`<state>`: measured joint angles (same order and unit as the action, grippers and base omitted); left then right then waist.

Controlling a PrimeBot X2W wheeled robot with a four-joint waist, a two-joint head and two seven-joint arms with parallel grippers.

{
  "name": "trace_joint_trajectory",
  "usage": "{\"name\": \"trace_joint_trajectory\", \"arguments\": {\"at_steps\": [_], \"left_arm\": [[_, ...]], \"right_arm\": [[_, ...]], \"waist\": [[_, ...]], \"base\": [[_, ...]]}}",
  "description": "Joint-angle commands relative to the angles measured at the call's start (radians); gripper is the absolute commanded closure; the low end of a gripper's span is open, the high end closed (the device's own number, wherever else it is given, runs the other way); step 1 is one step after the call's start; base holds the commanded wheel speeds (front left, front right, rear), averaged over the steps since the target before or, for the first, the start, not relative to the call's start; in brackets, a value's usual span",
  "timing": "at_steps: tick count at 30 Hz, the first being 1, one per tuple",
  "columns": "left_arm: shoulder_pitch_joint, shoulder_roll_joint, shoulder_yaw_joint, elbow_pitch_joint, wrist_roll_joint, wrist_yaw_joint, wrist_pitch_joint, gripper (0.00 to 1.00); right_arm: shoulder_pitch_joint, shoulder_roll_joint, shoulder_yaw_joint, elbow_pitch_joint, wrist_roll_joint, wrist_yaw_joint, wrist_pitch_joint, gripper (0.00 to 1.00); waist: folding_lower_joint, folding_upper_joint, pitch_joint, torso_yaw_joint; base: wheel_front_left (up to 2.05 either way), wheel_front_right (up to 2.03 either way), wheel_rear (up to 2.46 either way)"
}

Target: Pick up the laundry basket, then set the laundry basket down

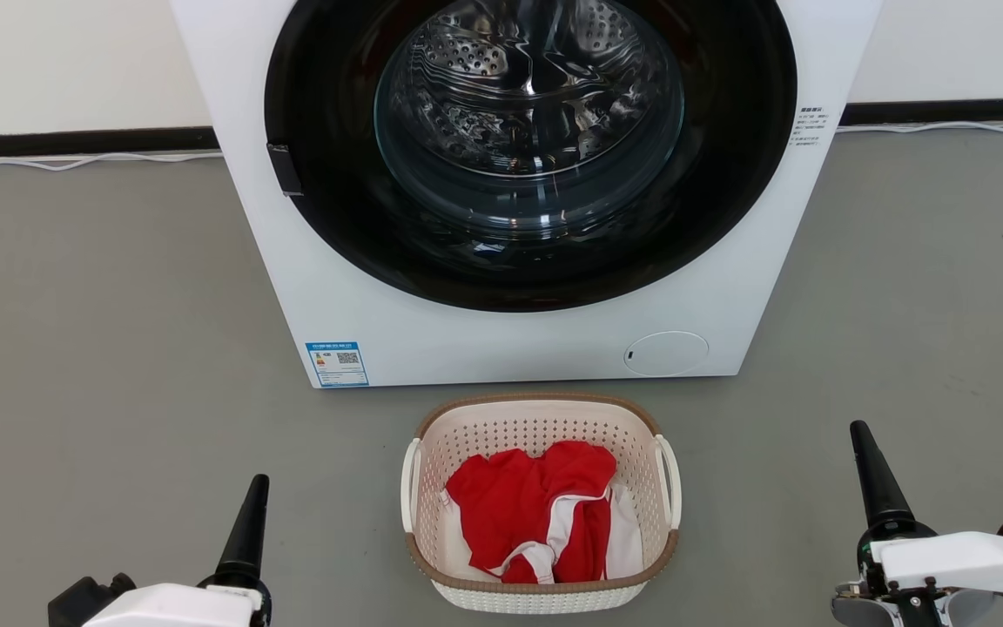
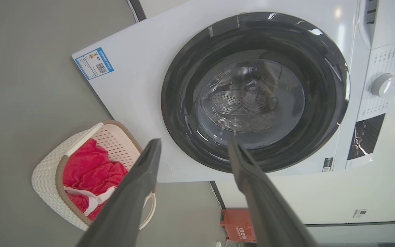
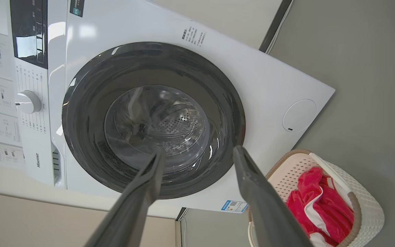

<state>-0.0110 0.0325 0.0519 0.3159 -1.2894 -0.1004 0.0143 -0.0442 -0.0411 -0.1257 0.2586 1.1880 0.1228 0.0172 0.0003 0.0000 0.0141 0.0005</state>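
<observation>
Since the basket (image 1: 536, 599) sits on the floor (image 1: 118, 348) just in front of the washer (image 1: 519, 340), red clothes (image 1: 528, 505) inside, nothing's really started. Left gripper (image 2: 194, 144) and right gripper (image 3: 199, 151) both hang wide open and empty, well off its sides. Lift and set-down both left to do.

Cream perforated laundry basket (image 1: 540, 428), brown rim band, white side handles, sitting upright on the grey floor (image 1: 118, 348) with red-and-white clothes (image 1: 519, 505) inside.
</observation>
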Motion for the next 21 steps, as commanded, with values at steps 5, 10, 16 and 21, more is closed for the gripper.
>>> {"name": "trace_joint_trajectory", "arguments": {"at_steps": [5, 10, 16, 21], "left_arm": [[-0.031, 0.009, 0.000, -0.031, 0.094, 0.014, -0.018, 0.00], [-0.028, 0.020, -0.021, -0.028, 0.210, 0.035, -0.033, 0.00], [-0.026, 0.027, -0.031, -0.026, 0.297, 0.054, -0.050, 0.00], [-0.023, 0.029, -0.036, -0.025, 0.358, 0.062, -0.065, 0.00]], "right_arm": [[-0.019, -0.017, 0.012, -0.041, -0.100, 0.002, -0.021, 0.00], [-0.022, -0.019, 0.016, -0.045, -0.196, 0.003, -0.035, 0.00], [-0.026, -0.022, 0.022, -0.049, -0.295, 0.003, -0.053, 0.00], [-0.025, -0.023, 0.024, -0.049, -0.368, 0.003, -0.068, 0.00]], "waist": [[-0.0002, 0.0000, -0.002, 0.000], [-0.0002, 0.0000, -0.004, -0.001], [-0.0002, 0.0000, -0.005, -0.002], [-0.0002, 0.0000, -0.007, -0.003]], "base": [[0.00, 0.00, 0.00], [0.00, 0.00, 0.00], [0.00, 0.00, 0.00], [0.00, 0.00, 0.00]]}}
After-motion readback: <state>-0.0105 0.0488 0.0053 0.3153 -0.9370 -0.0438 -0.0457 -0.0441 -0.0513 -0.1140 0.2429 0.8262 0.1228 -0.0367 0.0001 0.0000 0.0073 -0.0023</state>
